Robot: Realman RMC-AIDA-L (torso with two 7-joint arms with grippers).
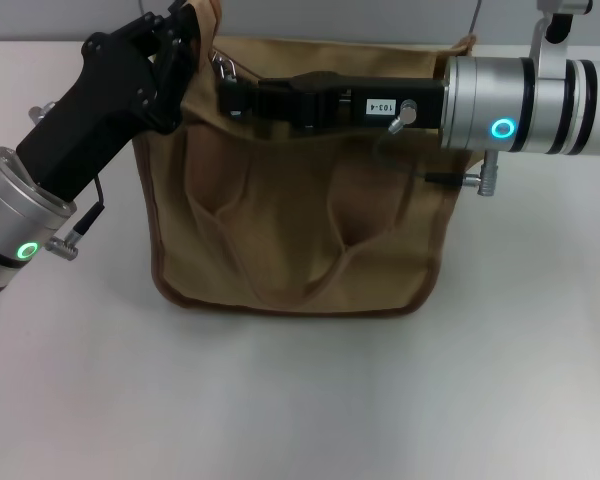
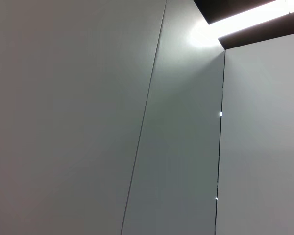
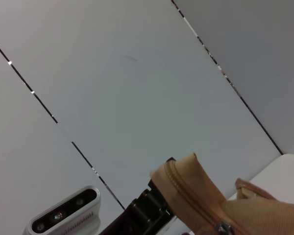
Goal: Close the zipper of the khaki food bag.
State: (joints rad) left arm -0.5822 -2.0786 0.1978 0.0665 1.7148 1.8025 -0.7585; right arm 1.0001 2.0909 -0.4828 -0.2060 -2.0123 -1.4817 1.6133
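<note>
Left pincer (image 1: 185,30) clamped on khaki food bag (image 1: 290,230) corner, right pincer (image 1: 230,95) at zipper (image 3: 198,205), grip unclear.

Silver arms, blk grippers, one grn LED, one blue

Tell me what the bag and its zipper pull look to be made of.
Bag: apparently matte khaki canvas; it creases softly, with darker brown piping along the edges. Zipper pull: likely metal, small, silvery and shiny.
</note>
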